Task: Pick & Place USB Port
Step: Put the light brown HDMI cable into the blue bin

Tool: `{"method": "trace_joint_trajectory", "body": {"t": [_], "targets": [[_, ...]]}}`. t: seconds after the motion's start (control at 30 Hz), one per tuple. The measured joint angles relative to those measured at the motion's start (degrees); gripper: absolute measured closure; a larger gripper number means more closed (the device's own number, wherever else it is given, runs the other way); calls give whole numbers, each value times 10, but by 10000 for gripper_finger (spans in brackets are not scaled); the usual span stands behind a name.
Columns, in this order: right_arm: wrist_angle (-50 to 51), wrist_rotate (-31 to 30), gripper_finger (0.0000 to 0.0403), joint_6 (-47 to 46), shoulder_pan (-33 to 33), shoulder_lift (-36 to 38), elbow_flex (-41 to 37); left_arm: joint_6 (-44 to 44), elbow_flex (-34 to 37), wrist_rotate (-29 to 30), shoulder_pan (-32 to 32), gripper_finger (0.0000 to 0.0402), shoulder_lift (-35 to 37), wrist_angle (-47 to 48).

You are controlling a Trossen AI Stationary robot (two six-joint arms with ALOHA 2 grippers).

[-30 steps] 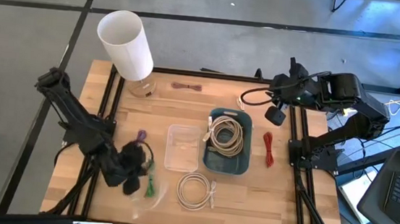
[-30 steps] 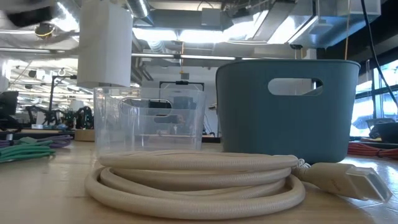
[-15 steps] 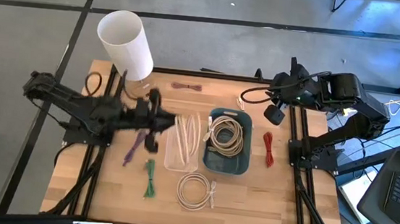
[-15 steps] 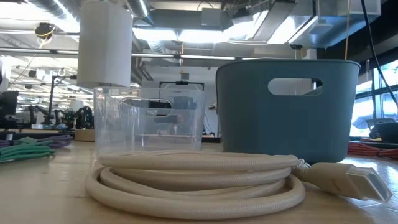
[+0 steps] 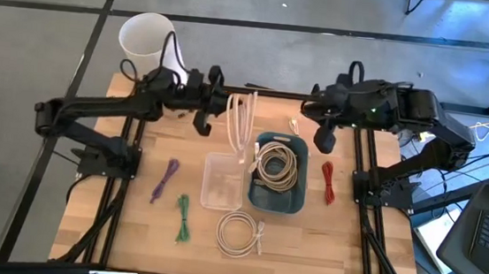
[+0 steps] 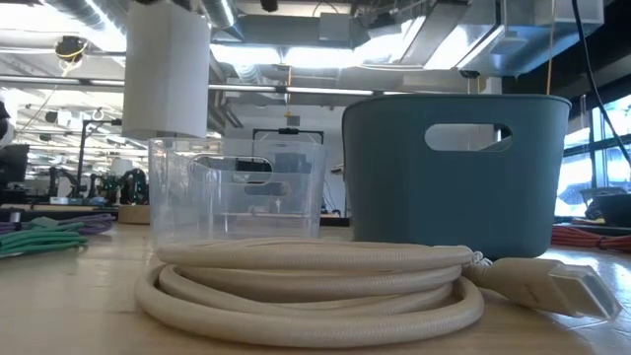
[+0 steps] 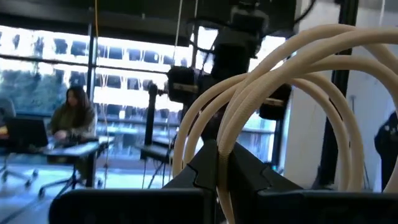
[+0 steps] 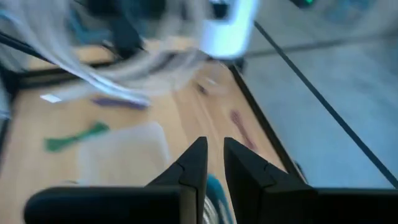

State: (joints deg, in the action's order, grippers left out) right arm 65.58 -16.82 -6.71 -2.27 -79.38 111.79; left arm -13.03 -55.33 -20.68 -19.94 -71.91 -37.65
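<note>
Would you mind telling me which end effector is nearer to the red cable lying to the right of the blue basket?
The right. The right end effector hangs close to the red cable, toward the table's far edge. The left end effector, gripping a cream cable coil, sits beyond the blue basket.

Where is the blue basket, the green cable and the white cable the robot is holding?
blue basket point(image 5: 296, 204): high view, on its front rim.
green cable point(image 5: 183, 218): high view, middle of the bundle.
white cable point(image 5: 238, 123): high view, the hanging loops beside the left gripper point(image 5: 211, 109).
</note>
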Motion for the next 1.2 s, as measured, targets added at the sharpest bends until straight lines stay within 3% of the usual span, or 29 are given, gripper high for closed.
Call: {"method": "trace_joint_trajectory", "body": {"t": [0.1,0.37,0.57,0.87,1.2], "targets": [[-49,41,347,20,0,-12,0,-23,-16,-14,-23,390,-37,-44],[-115,106,334,32,0,-46,0,-24,-112,-72,-63,390,-113,-42],[-114,123,265,26,-2,-53,0,-46,-133,-108,-99,390,-131,-37],[-157,124,162,31,1,-85,0,-47,-133,-108,-96,390,-131,-33],[-195,126,169,73,2,-123,0,-53,-133,-111,-83,390,-131,-39]]}}
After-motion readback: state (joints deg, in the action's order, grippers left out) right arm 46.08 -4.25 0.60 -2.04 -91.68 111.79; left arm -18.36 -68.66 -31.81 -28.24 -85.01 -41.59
